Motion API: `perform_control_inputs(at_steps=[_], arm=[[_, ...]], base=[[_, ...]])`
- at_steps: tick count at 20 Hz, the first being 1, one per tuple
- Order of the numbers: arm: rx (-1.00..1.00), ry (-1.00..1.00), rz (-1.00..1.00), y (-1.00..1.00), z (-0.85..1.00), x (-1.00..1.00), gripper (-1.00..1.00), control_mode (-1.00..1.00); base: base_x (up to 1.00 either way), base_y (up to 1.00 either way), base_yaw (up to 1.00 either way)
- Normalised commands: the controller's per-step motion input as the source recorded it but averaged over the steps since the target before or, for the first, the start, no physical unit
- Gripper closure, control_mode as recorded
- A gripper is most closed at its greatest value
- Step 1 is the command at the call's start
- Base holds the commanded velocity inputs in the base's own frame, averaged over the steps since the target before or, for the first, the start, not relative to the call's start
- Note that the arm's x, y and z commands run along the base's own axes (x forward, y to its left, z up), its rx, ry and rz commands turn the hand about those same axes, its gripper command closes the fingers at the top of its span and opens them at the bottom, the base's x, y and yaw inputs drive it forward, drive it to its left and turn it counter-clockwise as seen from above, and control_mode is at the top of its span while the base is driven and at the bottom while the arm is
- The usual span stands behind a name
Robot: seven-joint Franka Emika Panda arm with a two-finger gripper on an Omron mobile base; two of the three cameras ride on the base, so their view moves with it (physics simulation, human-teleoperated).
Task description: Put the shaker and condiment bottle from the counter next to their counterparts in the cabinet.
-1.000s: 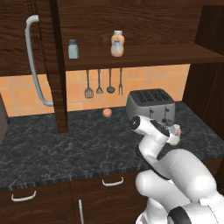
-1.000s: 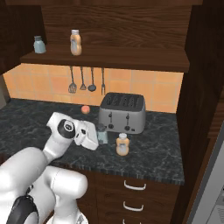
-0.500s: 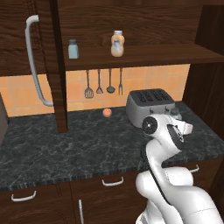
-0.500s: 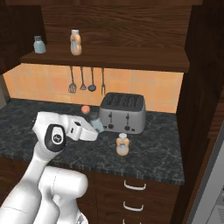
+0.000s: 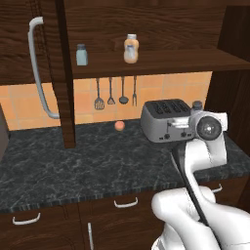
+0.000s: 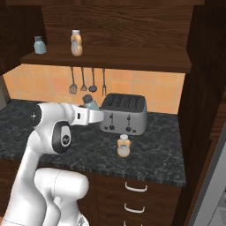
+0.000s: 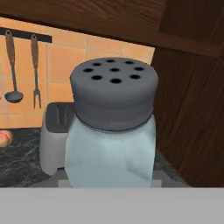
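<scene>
My gripper [image 6: 93,108] is shut on the shaker [image 6: 90,102], a pale blue-grey jar with a dark holed cap, held upright in the air in front of the toaster. The shaker [image 7: 111,131] stands close up in the hand view, and its cap [image 5: 197,105] peeks over my wrist in the left base view. The condiment bottle [image 6: 124,145] stands on the black counter [image 6: 163,154] before the toaster. On the cabinet shelf [image 5: 166,62] stand the counterparts: a shaker [image 5: 81,54] and an orange-tan bottle [image 5: 130,49].
A silver toaster [image 5: 166,119] sits at the counter's back right. A small orange ball [image 5: 119,125] lies left of it. Utensils [image 5: 111,93] hang on the tiled wall under the shelf. The open cabinet door [image 5: 53,73] with its curved grey handle [image 5: 38,73] juts out at the left.
My hand has risen from counter level with the shaker in it and swung up toward the toaster's top. The condiment bottle has stayed in place.
</scene>
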Motion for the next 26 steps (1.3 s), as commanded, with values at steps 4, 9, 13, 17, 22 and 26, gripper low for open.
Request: perform_control_inputs(at_steps=[4,9,13,17,22,26], arm=[[-0.01,-0.02,0.32,0.35,0.82,-0.50,1.00,-1.00],[0.00,0.00,0.24,0.37,0.99,-0.40,1.00,-1.00],[0.00,0.00,0.25,0.38,1.00,-0.09,1.00,-1.00],[-0.01,0.00,0.21,0.49,1.00,0.00,1.00,-1.00],[-0.09,0.07,0.21,0.68,0.63,0.00,1.00,-1.00],[-0.10,-0.05,0.15,0.57,-0.69,0.05,1.00,-1.00]], base=[[0.00,0.00,0.00],[0.00,0.00,0.00],[0.00,0.00,0.00],[0.00,0.00,0.00],[0.00,0.00,0.00],[0.00,0.00,0.00]])
